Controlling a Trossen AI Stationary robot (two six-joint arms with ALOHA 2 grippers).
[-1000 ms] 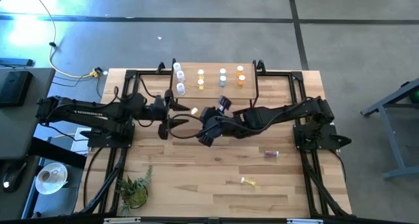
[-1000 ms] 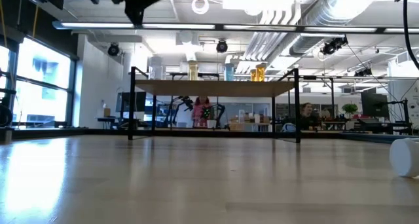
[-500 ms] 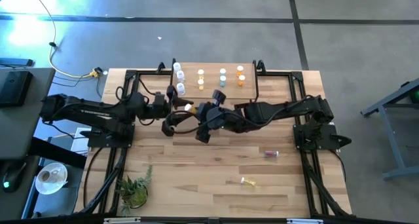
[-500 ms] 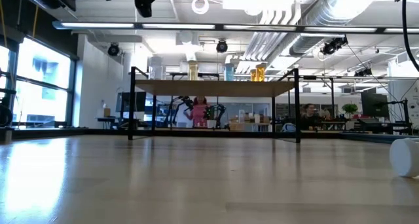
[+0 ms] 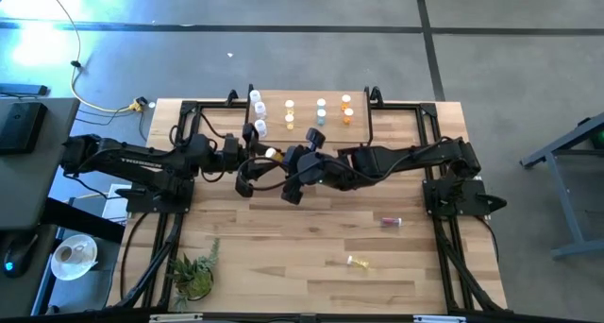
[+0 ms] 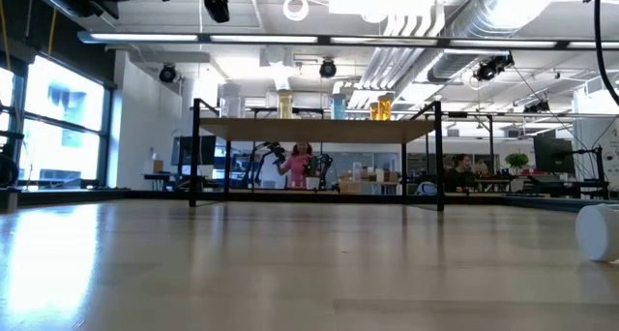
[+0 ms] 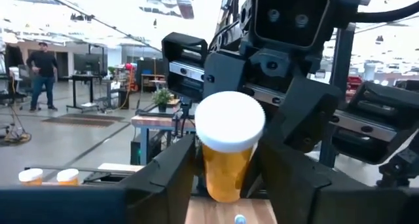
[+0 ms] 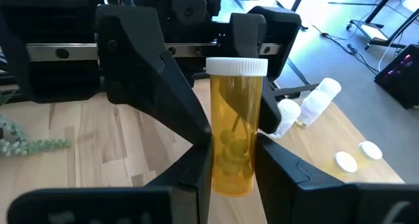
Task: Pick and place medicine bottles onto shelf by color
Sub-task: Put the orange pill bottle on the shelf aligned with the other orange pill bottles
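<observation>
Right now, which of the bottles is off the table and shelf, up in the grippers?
The amber bottle, white-capped, upright between the right gripper and left gripper; the others stand on the shelf or lie on the table.

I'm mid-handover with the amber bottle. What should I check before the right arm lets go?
1. Right gripper shut on the bottle: ok, its fingers clamp the lower body.
2. Left gripper around the bottle: ok, it straddles the bottle just under the cap.
3. Left grip firm enough to take the weight: cannot tell.
4. Bottle clear of the table: ok, it is held in the air.
5. Target spotted: ok, the amber pair stands at the right end of the shelf.
</observation>
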